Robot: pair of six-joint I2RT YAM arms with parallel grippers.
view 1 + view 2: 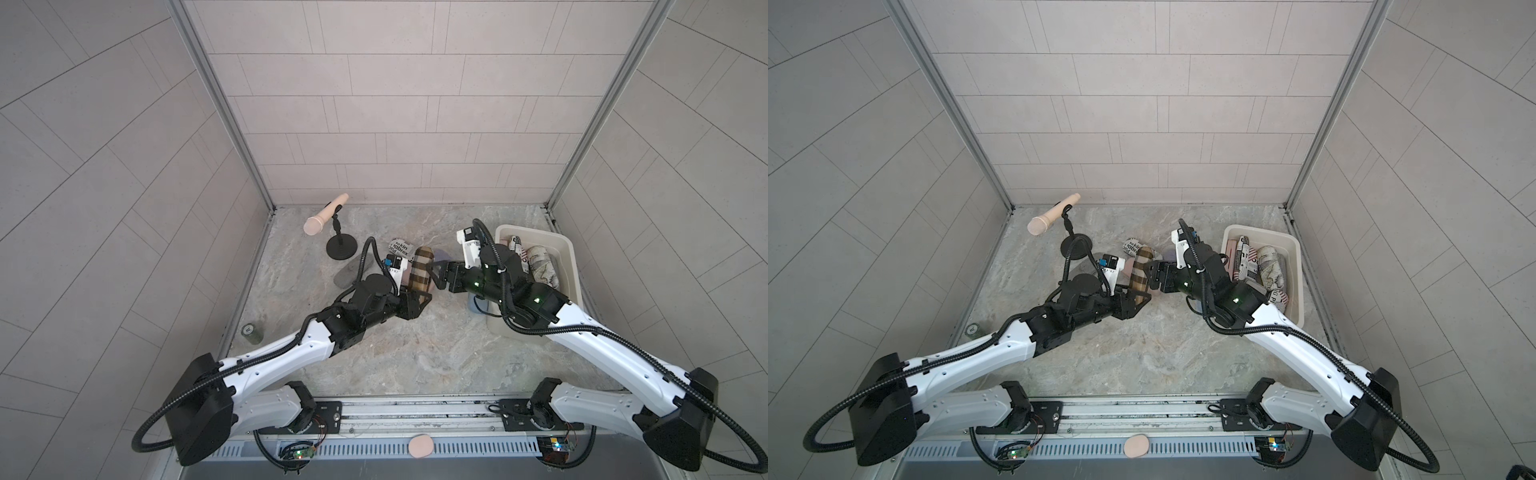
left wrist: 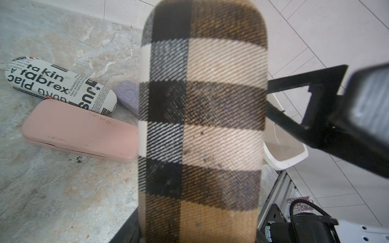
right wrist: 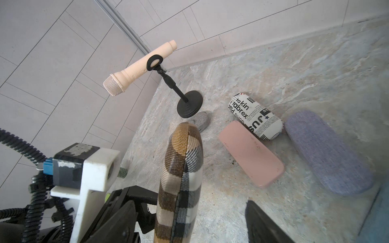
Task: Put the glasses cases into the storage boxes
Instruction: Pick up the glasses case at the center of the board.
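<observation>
1. The cream storage box (image 1: pixel 568 266) sits at the counter's (image 1: pixel 395 353) 2 o'clock and holds newspaper-print cases (image 1: pixel 540 259).
2. The left pincer (image 1: pixel 419 296) pinches the plaid case (image 1: pixel 419 270) above mid-counter, outside the box.
3. The right pincer (image 1: pixel 435 276) is spread at that case's 3 o'clock.
4. A pink case (image 3: pixel 251 154), a lavender case (image 3: pixel 328 151) and a loose printed case (image 3: pixel 255 116) lie on the counter near its 12 o'clock.

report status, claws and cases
Left claw shut on plaid case, held end up. Right claw open, close beside it. Tub holds several cases; print case, pink case, lavender case, grey case on table. Right arm between plaid case and tub.
</observation>
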